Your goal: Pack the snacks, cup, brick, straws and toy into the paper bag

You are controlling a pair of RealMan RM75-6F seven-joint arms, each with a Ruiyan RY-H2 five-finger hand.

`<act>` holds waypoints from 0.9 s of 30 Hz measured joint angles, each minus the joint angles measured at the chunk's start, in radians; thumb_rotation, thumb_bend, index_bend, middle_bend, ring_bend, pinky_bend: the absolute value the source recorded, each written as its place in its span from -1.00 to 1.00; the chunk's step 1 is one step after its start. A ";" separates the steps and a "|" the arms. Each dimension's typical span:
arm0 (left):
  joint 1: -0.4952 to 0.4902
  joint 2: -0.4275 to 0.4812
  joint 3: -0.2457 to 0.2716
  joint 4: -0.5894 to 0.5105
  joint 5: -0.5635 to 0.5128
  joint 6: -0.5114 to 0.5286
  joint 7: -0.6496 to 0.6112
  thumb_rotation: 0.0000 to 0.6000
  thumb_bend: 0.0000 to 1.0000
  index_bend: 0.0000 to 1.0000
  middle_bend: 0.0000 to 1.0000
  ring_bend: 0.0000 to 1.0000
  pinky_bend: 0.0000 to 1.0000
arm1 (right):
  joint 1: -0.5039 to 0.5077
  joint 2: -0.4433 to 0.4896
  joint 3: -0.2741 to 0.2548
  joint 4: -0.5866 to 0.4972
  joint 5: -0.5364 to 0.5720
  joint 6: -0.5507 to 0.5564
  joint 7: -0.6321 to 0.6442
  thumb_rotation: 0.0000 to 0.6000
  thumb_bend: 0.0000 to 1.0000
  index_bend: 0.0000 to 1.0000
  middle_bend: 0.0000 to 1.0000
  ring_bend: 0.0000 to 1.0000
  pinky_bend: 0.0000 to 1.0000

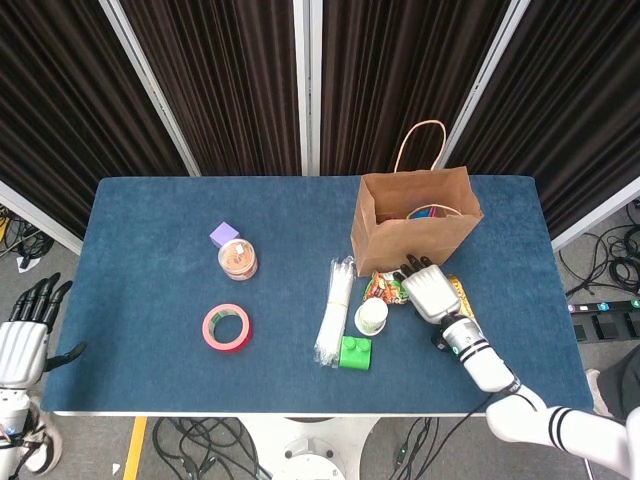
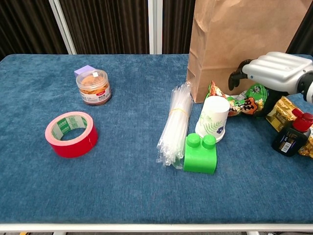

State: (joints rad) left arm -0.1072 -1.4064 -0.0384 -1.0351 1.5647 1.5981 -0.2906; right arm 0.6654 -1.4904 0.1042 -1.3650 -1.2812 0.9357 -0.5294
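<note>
Nearest sat the green brick [image 2: 200, 154], just behind it the cup [image 2: 213, 119] and straws [image 2: 174, 124]. Over the snack packet [image 2: 243, 101] hung the right hand [image 2: 272, 73], fingers apart, holding nothing. Behind stood the paper bag [image 2: 234, 39].

My blue worktop [image 1: 150, 330] carries the bag [image 1: 412, 235]; left of it straws [image 1: 334, 310], brick [image 1: 354, 352], tape [image 1: 227, 327], jar [image 1: 238, 260].

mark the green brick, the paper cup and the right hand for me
green brick [image 2: 199, 154], chest view, front face below the studs
paper cup [image 2: 213, 119], chest view, side wall with the leaf print
right hand [image 2: 274, 71], chest view, back of the hand
</note>
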 measured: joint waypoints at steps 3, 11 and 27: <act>0.001 -0.005 0.001 0.010 0.000 0.000 -0.005 1.00 -0.63 -0.77 -0.79 -0.98 -0.73 | 0.001 -0.031 -0.005 0.044 -0.005 0.012 -0.005 1.00 -1.00 -0.40 -0.44 -0.76 -0.50; -0.002 -0.013 -0.003 0.026 -0.001 0.000 -0.012 1.00 -0.63 -0.77 -0.79 -0.98 -0.73 | 0.003 -0.095 -0.011 0.123 -0.001 0.018 -0.001 1.00 -0.98 -0.40 -0.43 -0.70 -0.48; 0.003 -0.018 0.000 0.042 0.000 0.007 -0.030 1.00 -0.63 -0.77 -0.79 -0.98 -0.73 | -0.003 -0.187 -0.008 0.248 -0.019 0.053 0.058 1.00 -0.54 0.15 -0.07 -0.18 0.05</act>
State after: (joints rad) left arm -0.1042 -1.4241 -0.0384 -0.9928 1.5642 1.6054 -0.3204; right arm 0.6623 -1.6775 0.0967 -1.1168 -1.3005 0.9887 -0.4715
